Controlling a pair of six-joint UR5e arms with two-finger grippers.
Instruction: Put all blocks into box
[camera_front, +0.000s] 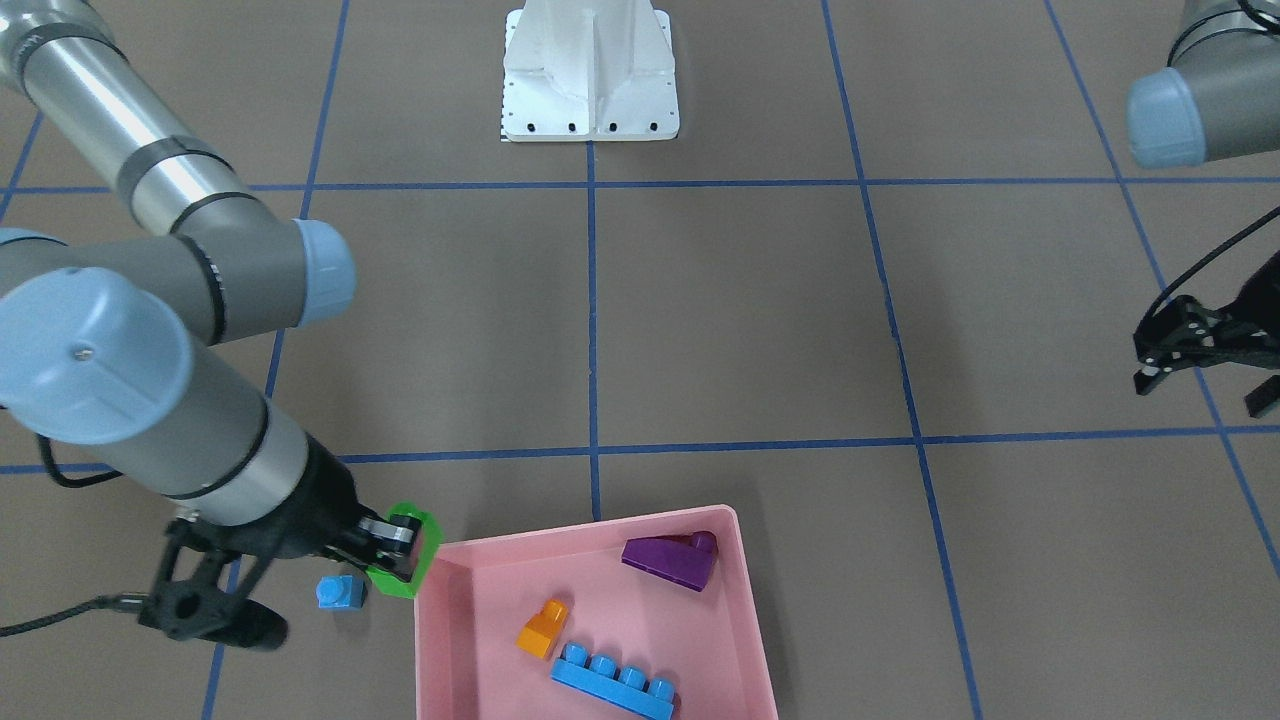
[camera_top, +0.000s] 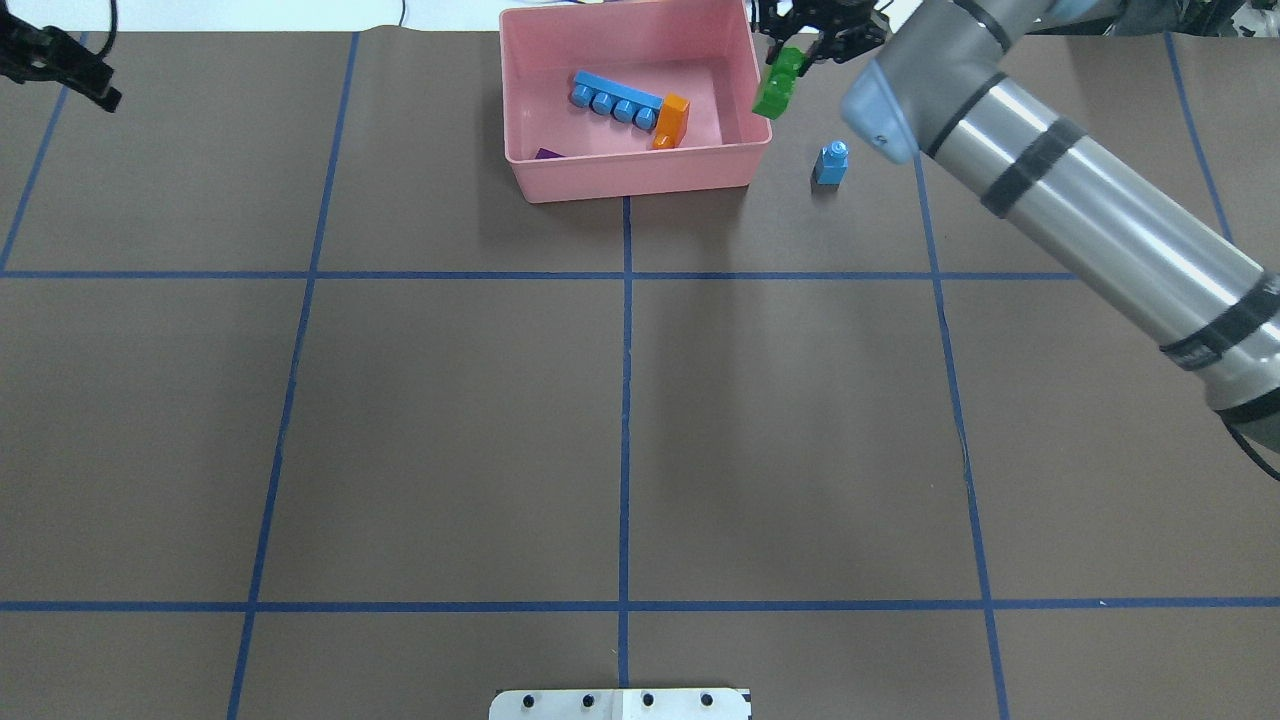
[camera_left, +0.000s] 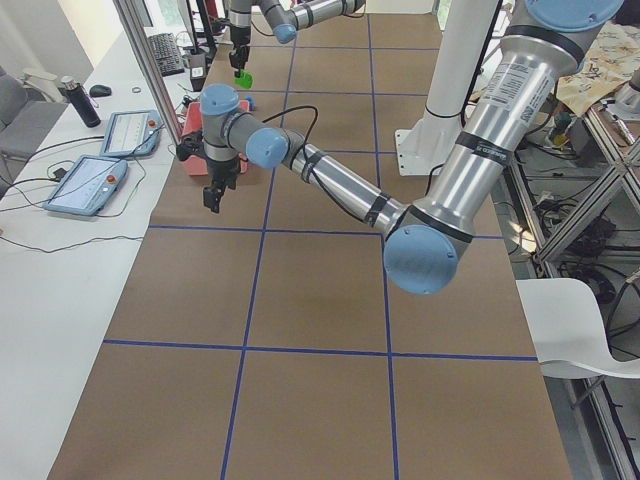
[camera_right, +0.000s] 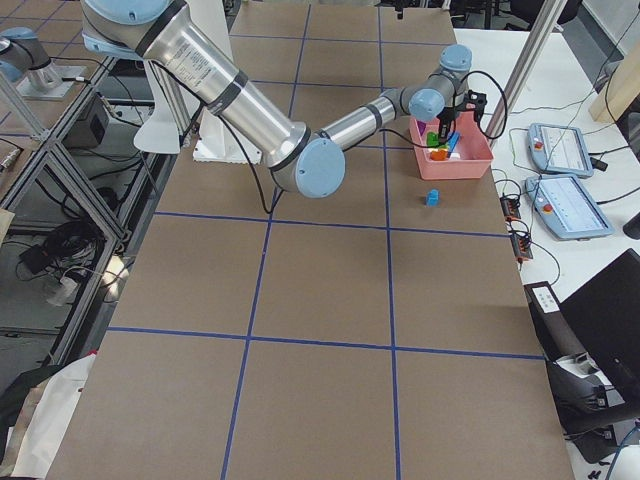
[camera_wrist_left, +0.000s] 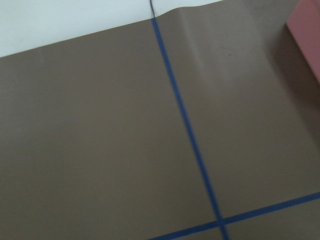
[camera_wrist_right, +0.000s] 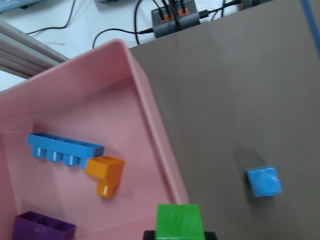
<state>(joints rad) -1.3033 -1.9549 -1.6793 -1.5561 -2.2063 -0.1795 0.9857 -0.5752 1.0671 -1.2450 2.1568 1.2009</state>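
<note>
The pink box (camera_front: 590, 528) holds the purple sloped block (camera_front: 672, 560), the orange block (camera_front: 543, 628) and the long blue block (camera_front: 612, 680). My right gripper (camera_front: 400, 555) is shut on the green block (camera_front: 420, 545) and holds it in the air at the box's side rim, as the overhead view (camera_top: 778, 85) also shows. The small blue block (camera_front: 340, 592) stands on the table just outside the box, beside that gripper. The right wrist view shows the green block (camera_wrist_right: 178, 222) by the rim (camera_wrist_right: 160, 140). My left gripper (camera_front: 1200, 385) is open and empty, far from the box.
The white pedestal (camera_front: 590, 75) stands at the robot's side of the table. The brown table has a grid of blue tape lines (camera_front: 592, 330). The right arm's long link (camera_top: 1080, 215) stretches over the table's right part in the overhead view.
</note>
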